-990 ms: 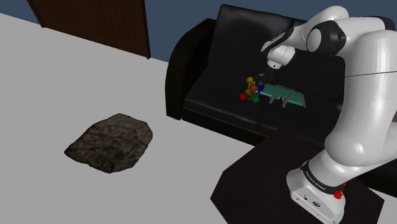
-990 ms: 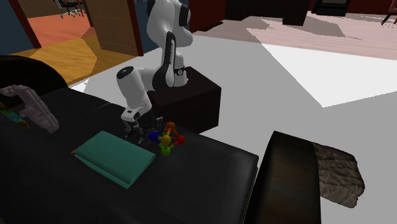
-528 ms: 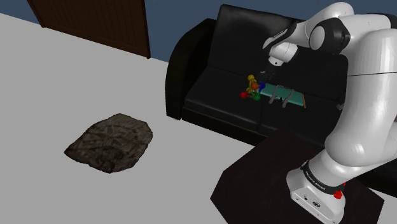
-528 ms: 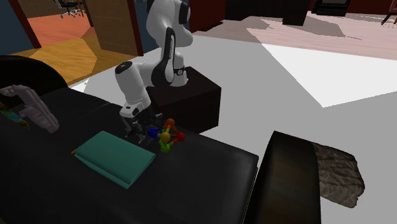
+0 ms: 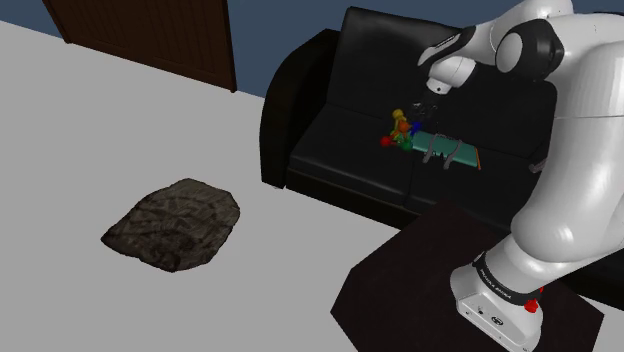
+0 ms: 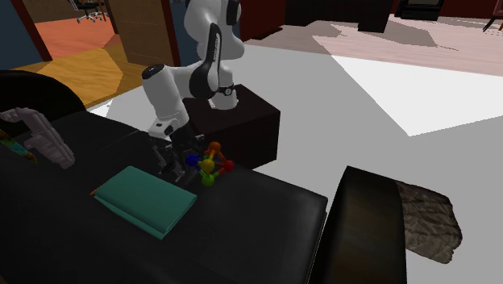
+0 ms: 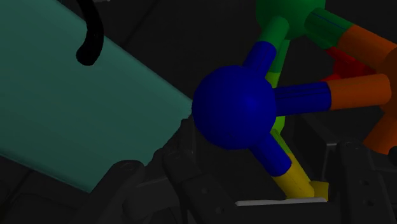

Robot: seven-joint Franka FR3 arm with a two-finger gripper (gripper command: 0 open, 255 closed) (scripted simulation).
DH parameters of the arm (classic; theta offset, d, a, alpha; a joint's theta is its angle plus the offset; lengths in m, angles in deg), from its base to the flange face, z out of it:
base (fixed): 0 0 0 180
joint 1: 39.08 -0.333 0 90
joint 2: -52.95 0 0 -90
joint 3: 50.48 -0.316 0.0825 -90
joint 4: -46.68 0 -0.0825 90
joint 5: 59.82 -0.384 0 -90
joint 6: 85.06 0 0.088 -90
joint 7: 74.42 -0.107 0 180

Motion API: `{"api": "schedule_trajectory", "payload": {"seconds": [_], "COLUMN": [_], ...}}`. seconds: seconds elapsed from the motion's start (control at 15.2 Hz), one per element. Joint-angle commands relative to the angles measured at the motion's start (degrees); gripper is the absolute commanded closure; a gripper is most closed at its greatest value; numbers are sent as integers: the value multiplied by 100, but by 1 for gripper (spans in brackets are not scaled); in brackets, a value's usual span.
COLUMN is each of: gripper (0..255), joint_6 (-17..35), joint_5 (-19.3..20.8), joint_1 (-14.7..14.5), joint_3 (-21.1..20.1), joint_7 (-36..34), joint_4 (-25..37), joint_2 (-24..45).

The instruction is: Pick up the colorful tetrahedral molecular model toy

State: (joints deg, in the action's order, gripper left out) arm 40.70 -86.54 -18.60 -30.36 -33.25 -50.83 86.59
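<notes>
Reaching up and toward ten o'clock from its stand (image 5: 390,285) in the shoulder view, the white arm (image 5: 560,150) bends over the black sofa (image 5: 330,170), wrist turned down, gripper (image 5: 428,103) pointing at the seat. In the second exterior view the gripper (image 6: 171,157) hangs just above the cushion, with the toy (image 6: 209,168) at its three o'clock, right against it. In the wrist view the fingers (image 7: 184,162) are partly closed and the toy (image 7: 234,107) sits between them, its yellow rod running down into their clasp. Whether the toy (image 5: 400,131) touches the cushion I cannot tell. A teal book (image 6: 145,200) lies flat on the seat, at seven o'clock from the toy in the second exterior view, just beside it. A pale grey curved thing (image 6: 39,133) rests farther along the sofa, toward nine o'clock. A brown rug (image 5: 175,222) lies on the floor, well apart from the sofa.
</notes>
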Motion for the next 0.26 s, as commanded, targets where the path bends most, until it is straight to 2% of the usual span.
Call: {"api": "schedule_trajectory", "payload": {"seconds": [0.0,0.2], "gripper": [255,255], "joint_6": [-104,-163], "joint_5": [53,82], "joint_1": [-28,-37], "joint_3": [31,48], "joint_7": [-57,-83], "joint_4": [17,30], "joint_2": [-101,-152]}}
